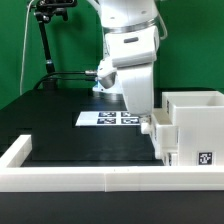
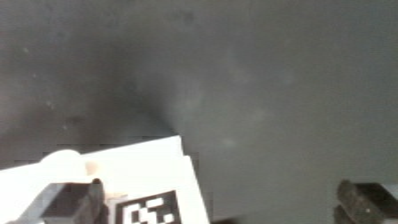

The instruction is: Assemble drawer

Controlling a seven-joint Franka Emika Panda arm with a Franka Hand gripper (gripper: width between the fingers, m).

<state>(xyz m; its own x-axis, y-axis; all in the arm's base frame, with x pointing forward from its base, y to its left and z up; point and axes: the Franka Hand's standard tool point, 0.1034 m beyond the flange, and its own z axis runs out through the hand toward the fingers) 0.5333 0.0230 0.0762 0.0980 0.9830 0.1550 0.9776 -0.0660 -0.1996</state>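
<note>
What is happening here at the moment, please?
A robot arm is putting together a white plastic drawer unit. Its gripper is low over the black table, right beside a small tray that sits against the tall housing. In the wrist view the fingers are apart, with the tray's tagged corner near one of them. The marker board lies behind.

The dark table [image 1: 60, 125] lies open toward the exterior view's left; the drawer housing [image 1: 192, 125] blocks the right.
</note>
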